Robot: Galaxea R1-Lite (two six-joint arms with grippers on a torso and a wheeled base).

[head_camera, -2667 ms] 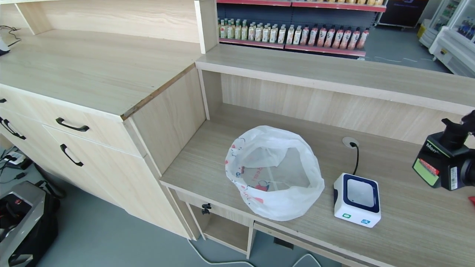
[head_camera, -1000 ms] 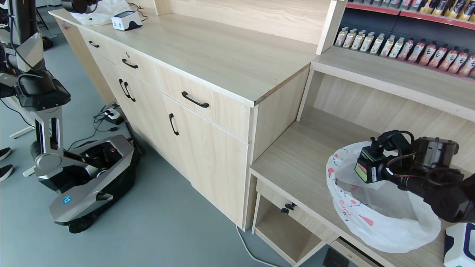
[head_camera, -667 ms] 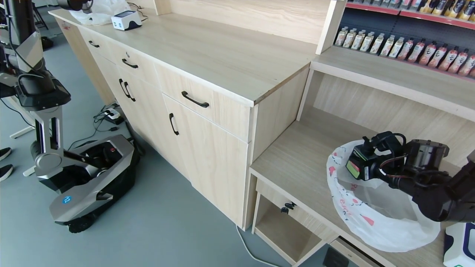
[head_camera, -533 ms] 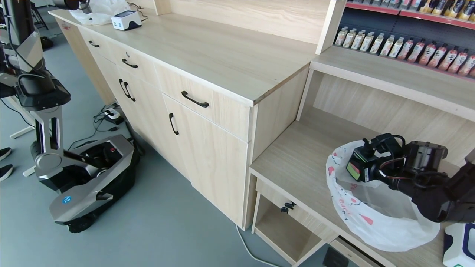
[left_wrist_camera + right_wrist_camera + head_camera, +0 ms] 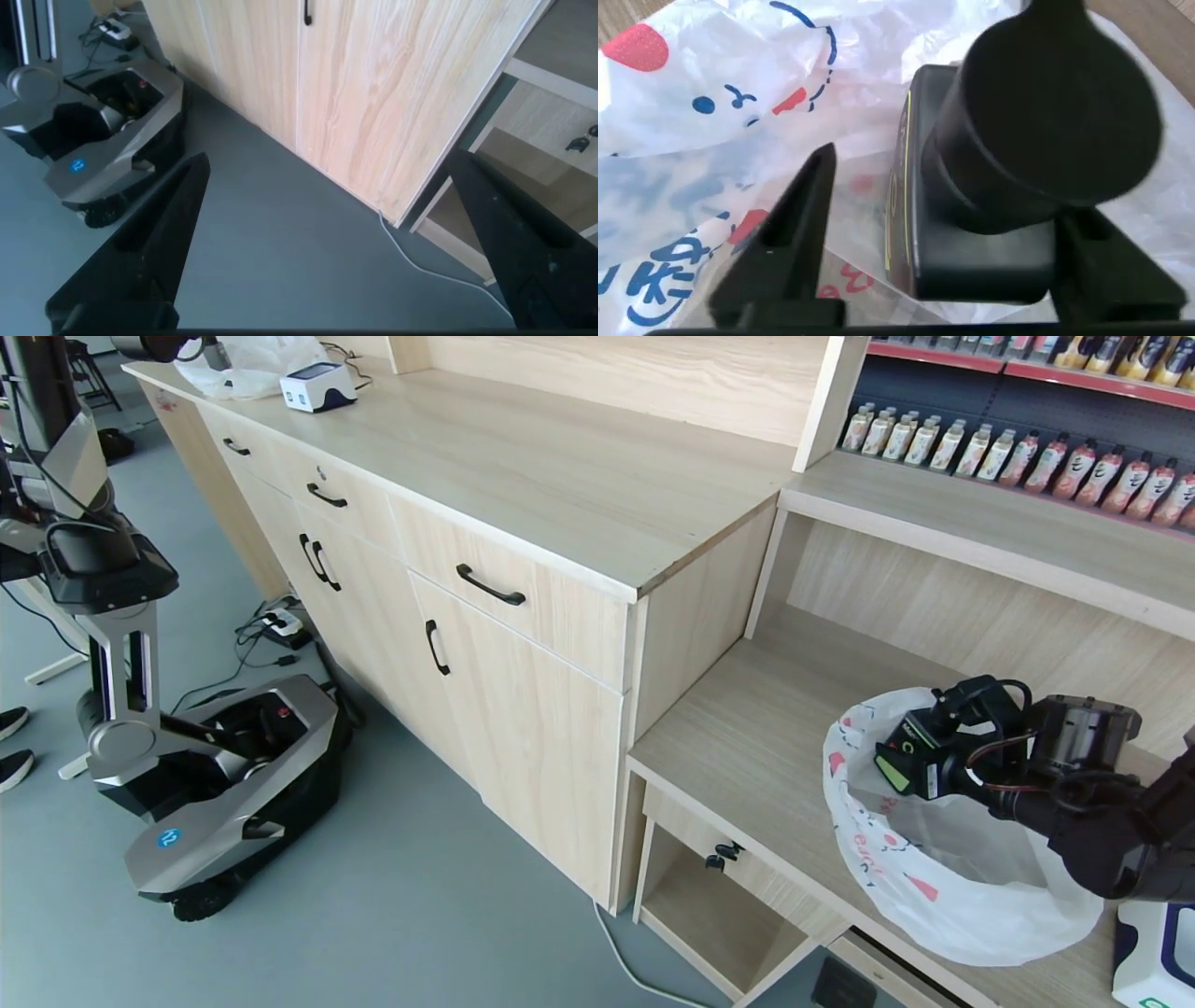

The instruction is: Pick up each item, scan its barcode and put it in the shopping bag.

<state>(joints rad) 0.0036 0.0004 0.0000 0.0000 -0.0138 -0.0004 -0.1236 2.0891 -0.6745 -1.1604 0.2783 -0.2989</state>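
Observation:
A white shopping bag (image 5: 943,887) with red and blue prints stands open on the low counter (image 5: 747,737). Inside the bag's mouth hangs a black boxy item (image 5: 907,758) with a green label and a round black cap, tilted. In the right wrist view the item (image 5: 971,252) lies between the fingers, with a gap beside it and the bag (image 5: 710,159) beneath. My right gripper (image 5: 945,739) (image 5: 948,187) is open around it. My left gripper (image 5: 329,163) is open with nothing in it, low above the grey floor beside the cabinet.
A white barcode scanner (image 5: 1153,961) sits on the counter right of the bag. A taller drawer cabinet (image 5: 523,616) adjoins the counter on the left, and a shelf (image 5: 980,532) overhangs its back. Another robot (image 5: 177,775) stands on the floor far left. Drink bottles (image 5: 1018,453) line a rear rack.
The head camera has swung left since the earliest frame. My right arm brought the black item from beside the scanner into the bag's mouth. The item has now tipped forward between spread fingers.

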